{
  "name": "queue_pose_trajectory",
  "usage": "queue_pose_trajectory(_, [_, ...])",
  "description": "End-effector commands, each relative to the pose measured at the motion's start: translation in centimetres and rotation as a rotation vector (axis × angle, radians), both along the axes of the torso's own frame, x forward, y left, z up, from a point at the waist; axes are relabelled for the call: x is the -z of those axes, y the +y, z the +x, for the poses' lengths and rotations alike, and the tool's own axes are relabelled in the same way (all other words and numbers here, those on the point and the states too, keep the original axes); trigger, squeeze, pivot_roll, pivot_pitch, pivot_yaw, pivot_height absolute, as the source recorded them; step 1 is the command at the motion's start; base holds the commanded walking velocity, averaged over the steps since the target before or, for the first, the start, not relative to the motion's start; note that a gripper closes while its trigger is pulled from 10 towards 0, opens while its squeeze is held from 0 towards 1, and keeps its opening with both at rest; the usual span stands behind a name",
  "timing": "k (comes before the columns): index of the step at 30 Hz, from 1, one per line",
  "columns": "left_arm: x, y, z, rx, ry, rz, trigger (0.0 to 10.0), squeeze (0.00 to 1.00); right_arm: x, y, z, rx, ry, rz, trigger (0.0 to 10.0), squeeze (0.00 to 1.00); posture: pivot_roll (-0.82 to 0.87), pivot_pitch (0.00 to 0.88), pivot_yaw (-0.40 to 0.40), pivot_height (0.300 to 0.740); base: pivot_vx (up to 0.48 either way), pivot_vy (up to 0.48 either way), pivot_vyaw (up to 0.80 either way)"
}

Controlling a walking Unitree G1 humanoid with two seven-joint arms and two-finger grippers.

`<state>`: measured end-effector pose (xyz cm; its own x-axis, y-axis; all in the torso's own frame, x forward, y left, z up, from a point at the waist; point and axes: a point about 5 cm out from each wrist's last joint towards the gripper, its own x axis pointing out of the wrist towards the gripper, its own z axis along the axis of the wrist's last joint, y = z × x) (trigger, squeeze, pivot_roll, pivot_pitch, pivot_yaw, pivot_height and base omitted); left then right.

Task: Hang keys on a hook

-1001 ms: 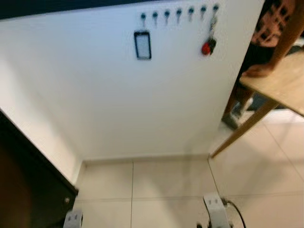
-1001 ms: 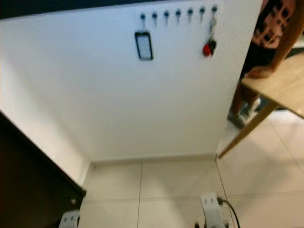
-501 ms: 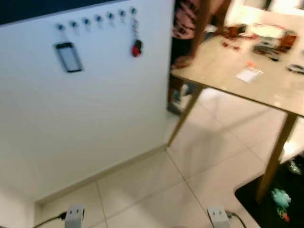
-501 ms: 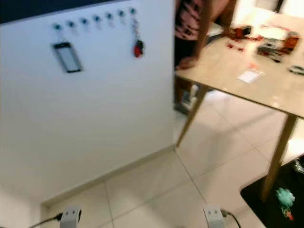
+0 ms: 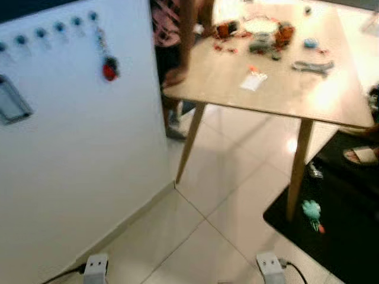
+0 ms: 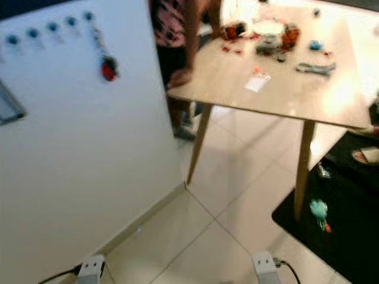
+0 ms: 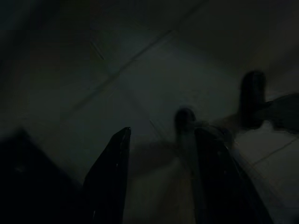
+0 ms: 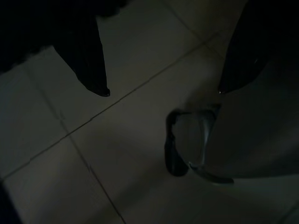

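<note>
Since a second ago the whole picture has slid over, because the camera has turned to the robot's right, so the white wall (image 5: 77,165) now sits on the left and the wooden worktop (image 5: 296,89) has come into full view. Nothing on the wall has moved by itself.

High on the wall is a row of small blue hooks (image 5: 59,27). The keys (image 5: 108,66), with a red tag, hang from the hook at the right end of the row, close to the wall's edge. A dark framed thing (image 5: 10,102) hangs on the wall under the hooks, cut off by the picture's left edge.

A person (image 5: 177,35) stands just past the wall's edge and rests a hand on the near corner of the worktop. On the worktop lie a white paper (image 5: 253,81), a grey tool (image 5: 312,66) and a bunch of small red and grey bits (image 5: 254,32) at the far side. They are too blurry to name.

Under the worktop is a black mat (image 5: 337,213) with a little teal toy (image 5: 311,209) on it. The floor (image 5: 201,248) is pale tile.

Both arms hang down low. The left hand (image 7: 159,140) is in the dark above the floor, with its two fingers held apart. The right hand (image 8: 161,91) hangs over the tiles with its fingers wide apart, holding nothing. Below it is one of the robot's feet (image 8: 187,144).
</note>
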<state>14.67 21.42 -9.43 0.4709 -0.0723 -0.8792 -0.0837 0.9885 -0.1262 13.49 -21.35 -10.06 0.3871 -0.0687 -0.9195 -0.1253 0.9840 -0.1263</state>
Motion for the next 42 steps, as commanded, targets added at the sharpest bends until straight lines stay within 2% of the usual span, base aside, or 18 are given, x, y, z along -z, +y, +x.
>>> queue_pose_trajectory(1, [0.28,0.20,-0.88,0.011,0.024,0.011,10.0,0.00,0.12,0.57,-0.05,-0.011,0.005,0.013,10.0,0.00,-0.13,0.040,0.136,0.740,0.000,0.000,-0.80])
queue_pose_trajectory(15, [0.46,-0.27,-1.18,0.062,0.029,0.021,10.0,0.00,0.17,0.58,-0.22,-0.017,0.010,0.015,10.0,0.00,-0.14,0.048,0.135,0.740,0.000,0.000,-0.80])
queue_pose_trajectory(38, [0.39,-0.58,-0.81,0.099,0.022,0.038,10.0,0.00,0.08,0.82,0.14,-0.020,-0.007,0.033,10.0,0.00,-0.14,0.042,0.134,0.740,0.000,0.000,-0.80])
queue_pose_trajectory(42, [0.40,-0.55,-0.80,0.102,0.025,0.047,10.0,0.00,0.05,0.87,0.22,-0.020,-0.018,0.031,10.0,0.00,-0.14,0.043,0.135,0.740,0.000,0.000,0.00])
